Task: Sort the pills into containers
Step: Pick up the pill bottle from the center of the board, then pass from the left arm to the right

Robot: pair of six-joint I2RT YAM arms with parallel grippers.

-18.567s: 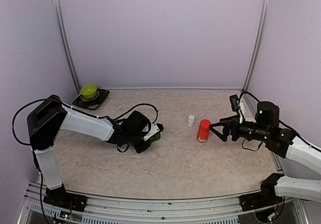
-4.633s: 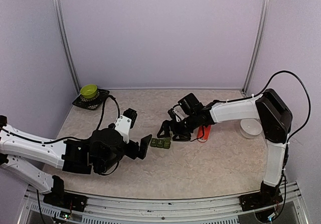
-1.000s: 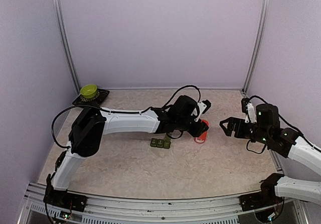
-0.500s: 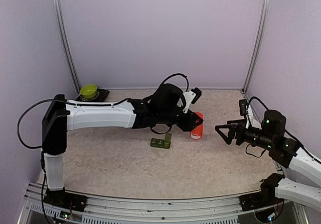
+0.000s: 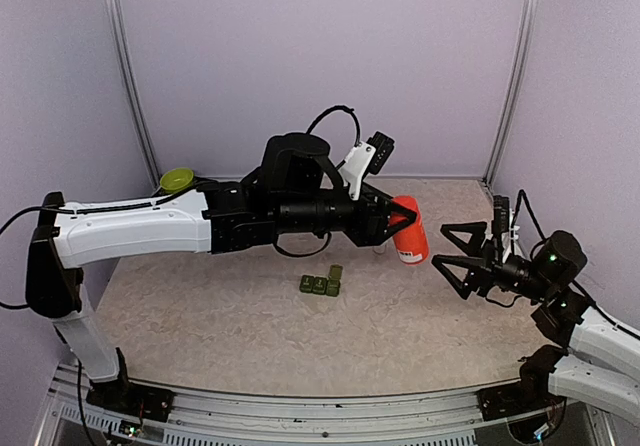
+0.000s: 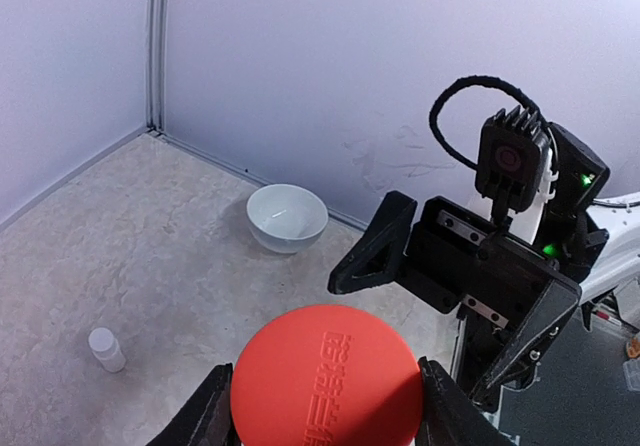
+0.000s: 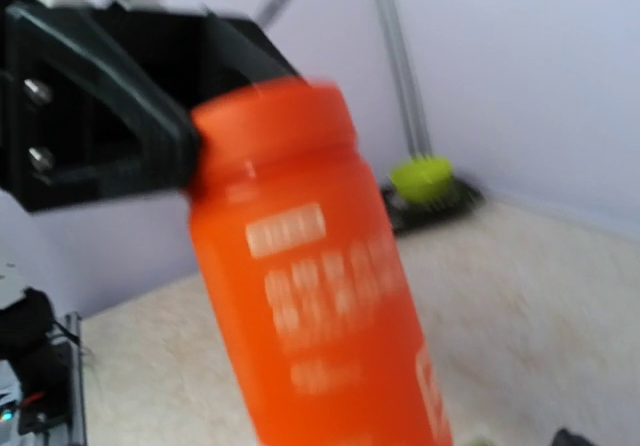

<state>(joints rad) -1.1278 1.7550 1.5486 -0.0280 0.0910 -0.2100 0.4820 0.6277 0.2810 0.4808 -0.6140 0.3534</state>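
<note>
Left gripper [image 5: 392,224] is clamped on the red bottle [image 5: 410,238], its two fingers [image 6: 214,412] pressed against opposite sides of the bottle near the upper end; the bottle is held clear of the table [image 5: 200,316] and tilted, its free end pointing away from the gripper and downward. Straight ahead of this gripper, just beyond the bottle, the right gripper [image 5: 442,246] faces it with both jaws spread wide and nothing between them; it is near the bottle but not touching. The containers [image 5: 320,284] lie on the table below the left gripper and somewhat back along its arm, well apart from both grippers; the strip is flat, three compartments in a row, and the end compartment nearer the gripper appears to have its lid raised (too small to confirm). No loose pills can be made out. Ahead of the left gripper and off to one side, the wrist view shows a white bowl [image 6: 287,216] by the wall and a tiny white bottle [image 6: 105,349] standing upright on the table. A green bowl [image 5: 177,179] sits in the far corner behind the left arm
</note>
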